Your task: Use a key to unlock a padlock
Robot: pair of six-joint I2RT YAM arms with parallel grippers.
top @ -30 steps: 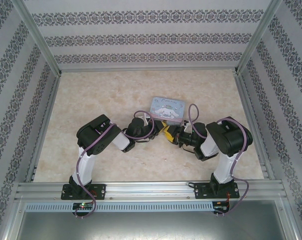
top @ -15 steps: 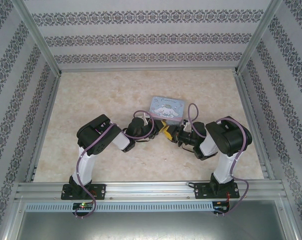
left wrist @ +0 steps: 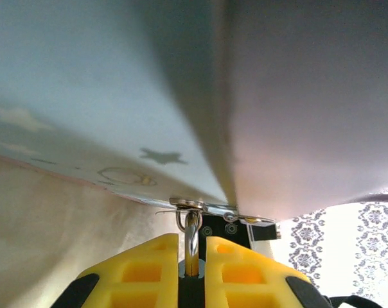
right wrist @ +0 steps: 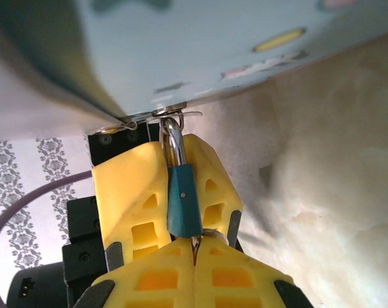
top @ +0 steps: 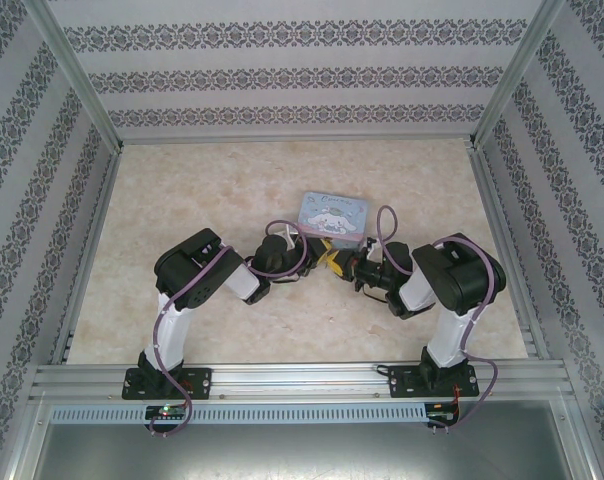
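A: Where is the padlock (right wrist: 183, 202)?
B: It hangs by its shackle from the hasp (right wrist: 171, 114) on the tin box (right wrist: 200, 45) edge. The left gripper (left wrist: 191, 247) pinches it from both sides.
A: And the right gripper (right wrist: 195, 247)?
B: Jaws pressed together at the padlock's end away from the box. The key sits between them.

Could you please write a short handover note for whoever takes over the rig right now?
Left gripper: shut on the padlock, which hangs by its shackle from the hasp of the tin box.
Right gripper: shut on the key, a thin metal sliver at the padlock's underside.
Done: both things gripped, key at the lock's bottom.
To do: key seating unclear; insert, turn, free the shackle, which looks closed.
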